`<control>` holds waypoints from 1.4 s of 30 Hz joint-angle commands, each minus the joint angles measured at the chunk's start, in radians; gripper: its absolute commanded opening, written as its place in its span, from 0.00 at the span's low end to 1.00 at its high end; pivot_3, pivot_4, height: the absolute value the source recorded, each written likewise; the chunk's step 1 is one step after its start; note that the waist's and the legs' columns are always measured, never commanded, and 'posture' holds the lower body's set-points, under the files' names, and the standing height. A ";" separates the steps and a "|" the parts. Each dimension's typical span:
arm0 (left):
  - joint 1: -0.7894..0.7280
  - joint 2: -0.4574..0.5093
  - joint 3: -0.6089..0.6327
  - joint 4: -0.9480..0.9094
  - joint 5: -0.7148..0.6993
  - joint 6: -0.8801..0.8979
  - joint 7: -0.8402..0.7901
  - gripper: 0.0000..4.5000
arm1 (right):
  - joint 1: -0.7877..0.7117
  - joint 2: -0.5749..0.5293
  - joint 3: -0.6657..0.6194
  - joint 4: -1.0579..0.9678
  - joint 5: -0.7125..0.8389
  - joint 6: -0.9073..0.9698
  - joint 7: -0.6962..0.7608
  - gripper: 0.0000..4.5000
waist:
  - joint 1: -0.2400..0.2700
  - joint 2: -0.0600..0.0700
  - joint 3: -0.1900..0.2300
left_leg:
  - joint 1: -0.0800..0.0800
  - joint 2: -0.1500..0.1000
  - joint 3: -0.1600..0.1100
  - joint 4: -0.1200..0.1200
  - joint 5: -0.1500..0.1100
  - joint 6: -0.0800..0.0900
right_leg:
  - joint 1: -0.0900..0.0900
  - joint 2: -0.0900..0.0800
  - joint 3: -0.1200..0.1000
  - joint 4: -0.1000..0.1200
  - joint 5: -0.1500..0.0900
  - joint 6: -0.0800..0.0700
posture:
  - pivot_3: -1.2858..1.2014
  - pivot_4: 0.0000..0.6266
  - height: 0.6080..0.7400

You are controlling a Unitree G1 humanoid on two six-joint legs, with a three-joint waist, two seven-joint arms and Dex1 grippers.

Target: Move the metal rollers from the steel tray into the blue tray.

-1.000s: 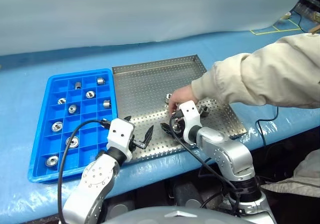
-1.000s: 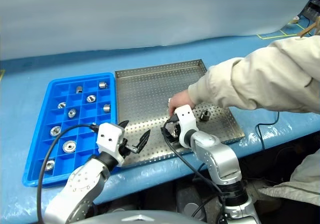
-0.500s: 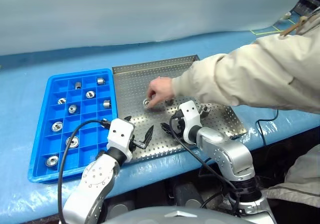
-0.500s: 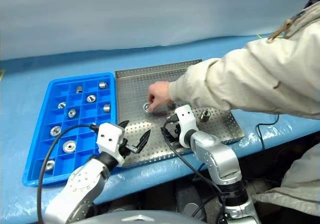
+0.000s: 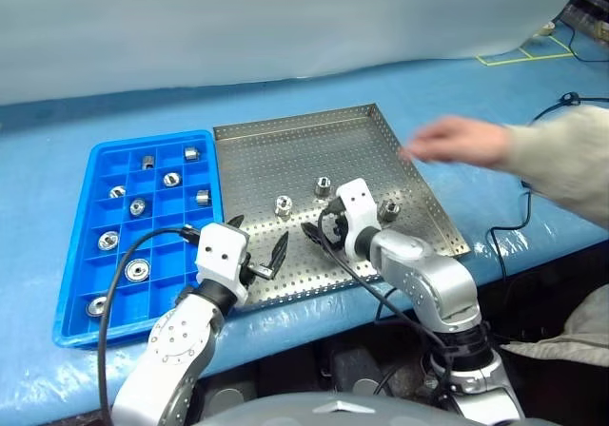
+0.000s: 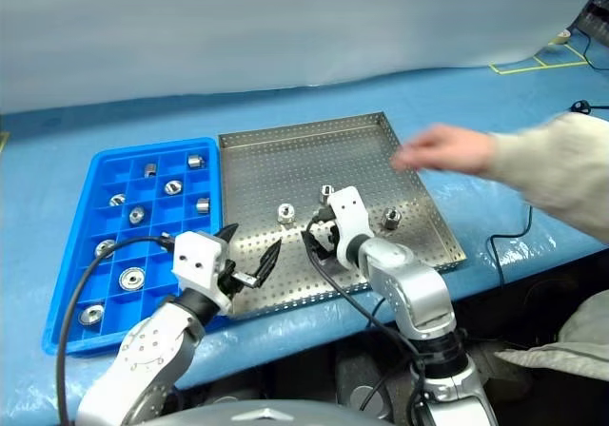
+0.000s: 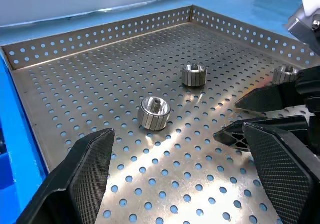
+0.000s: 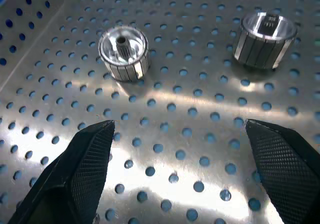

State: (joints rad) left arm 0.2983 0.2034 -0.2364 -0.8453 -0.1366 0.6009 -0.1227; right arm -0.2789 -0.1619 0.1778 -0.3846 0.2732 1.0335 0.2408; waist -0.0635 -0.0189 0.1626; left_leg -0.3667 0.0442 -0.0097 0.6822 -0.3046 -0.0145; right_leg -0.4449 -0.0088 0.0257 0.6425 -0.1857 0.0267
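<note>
Person's hand withdrawn, 3 metal rollers in steel tray, both end effectors wide

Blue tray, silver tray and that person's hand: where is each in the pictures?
blue tray (image 5: 80, 219), left eye view, its left rim.
silver tray (image 5: 285, 143), left eye view, bare perforated floor.
person's hand (image 5: 455, 144), left eye view, middle of the hand.

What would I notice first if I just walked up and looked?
Probably the big steel tray in the middle, with three shiny rollers standing on it. Beside it, on the robot's left, a bright blue tray holds more rollers in its little squares. A person's hand hovers above the steel tray's right edge.
</note>
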 commanded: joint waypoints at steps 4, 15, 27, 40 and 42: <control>0.046 0.025 0.043 -0.095 0.001 -0.036 -0.010 1.00 | -0.111 0.061 -0.006 0.015 0.007 -0.066 -0.003 0.98 | 0.004 0.000 0.000 | 0.000 0.000 0.000 -0.001 0.000 0.001 | 0.000 0.000 0.000 0.000 0.000 0.000 | 0.54 0.24 1.00; 0.132 0.091 0.014 -0.113 0.012 -0.088 -0.056 1.00 | -0.158 0.157 0.091 0.303 -0.066 -0.326 0.032 0.98 | 0.029 0.001 0.000 | -0.001 0.001 0.001 -0.001 -0.001 0.001 | -0.001 0.000 0.000 -0.001 0.000 0.000 | 0.55 0.24 1.00; 0.171 0.106 -0.056 -0.108 0.034 -0.135 -0.063 1.00 | -0.149 0.169 0.119 0.538 -0.173 -0.531 0.047 0.89 | 0.041 0.001 0.001 | -0.001 0.001 0.001 -0.001 -0.001 0.001 | -0.001 0.000 0.000 -0.001 0.000 0.000 | 0.56 0.24 1.00; 0.232 0.040 0.013 -0.144 0.050 -0.172 0.018 1.00 | -0.214 0.214 0.112 0.341 -0.153 -0.442 0.083 0.38 | 0.053 0.002 0.002 | -0.001 0.002 0.001 -0.001 -0.001 0.001 | -0.002 0.000 0.000 -0.001 -0.001 -0.001 | 0.59 0.24 1.00; 0.254 0.027 0.037 -0.155 0.055 -0.186 0.034 1.00 | -0.273 0.245 0.107 0.325 -0.144 -0.428 0.081 0.38 | 0.054 0.002 0.002 | -0.001 0.002 0.001 -0.001 -0.001 0.002 | -0.002 0.001 -0.001 0.000 -0.001 -0.001 | 0.60 0.24 1.00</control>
State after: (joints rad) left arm 0.5432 0.2381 -0.2158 -0.9457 -0.0892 0.4464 -0.1037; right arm -0.5001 0.0524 0.2938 0.0138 0.1053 0.6055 0.3209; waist -0.0095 -0.0167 0.1649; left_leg -0.3682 0.0459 -0.0091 0.6814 -0.3055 -0.0130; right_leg -0.4470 -0.0081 0.0249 0.6422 -0.1864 0.0255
